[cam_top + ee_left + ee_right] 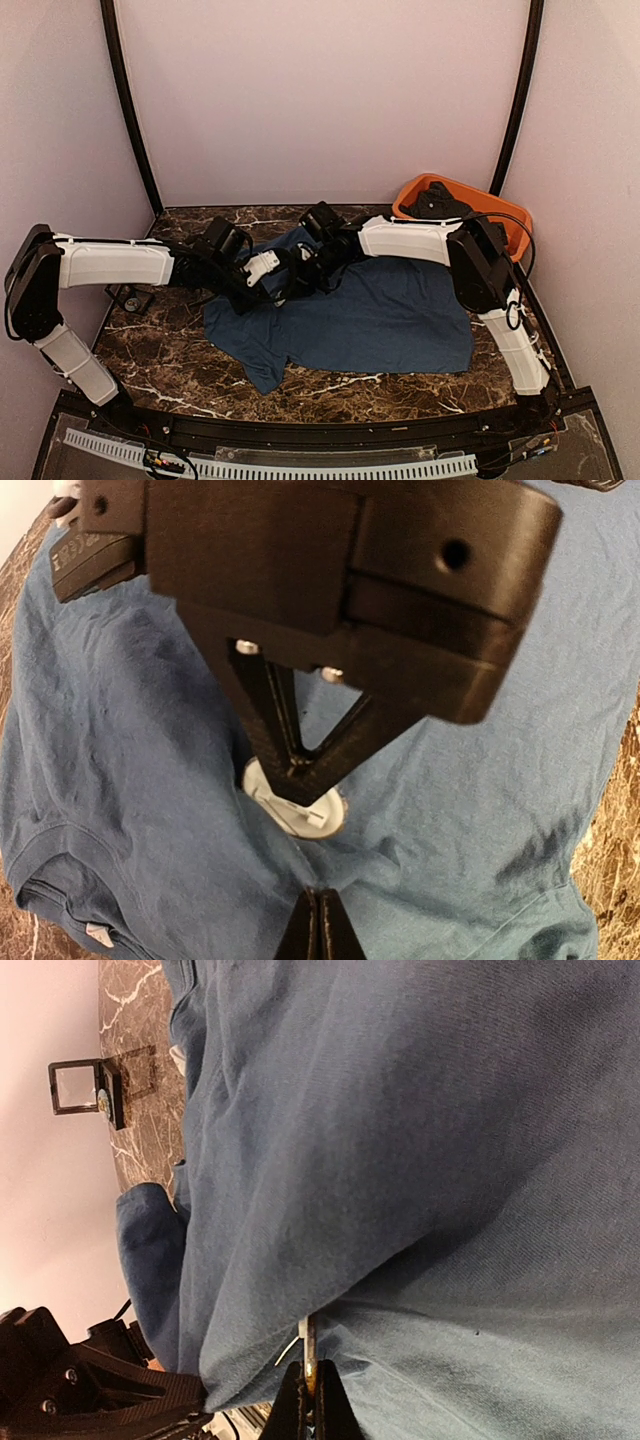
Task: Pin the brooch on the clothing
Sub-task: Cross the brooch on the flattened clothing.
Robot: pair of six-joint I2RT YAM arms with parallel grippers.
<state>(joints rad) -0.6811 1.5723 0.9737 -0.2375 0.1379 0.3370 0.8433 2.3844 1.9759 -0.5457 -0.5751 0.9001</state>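
Top external view: a large dark navy-blue soft-fabric T-shirt (pixel 380 315) lies spread on the brown marble table (pixel 160 350). An orange plastic tub (pixel 515 225) sits just beyond the shirt's far right corner. The 2 arms meet over the shirt's far left part, where a round white disc brooch (pixel 322 816) rests. The right claw (pixel 300 777) is closed on it (a thin pale sliver shows between its tips). The left claw (pixel 320 920), also closed, pinches the shirt fabric just beside the brooch.

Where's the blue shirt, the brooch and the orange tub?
blue shirt (pixel 400 320), top view, flat middle of the fabric.
brooch (pixel 325 815), left wrist view, its white round edge.
orange tub (pixel 512 228), top view, right rim.
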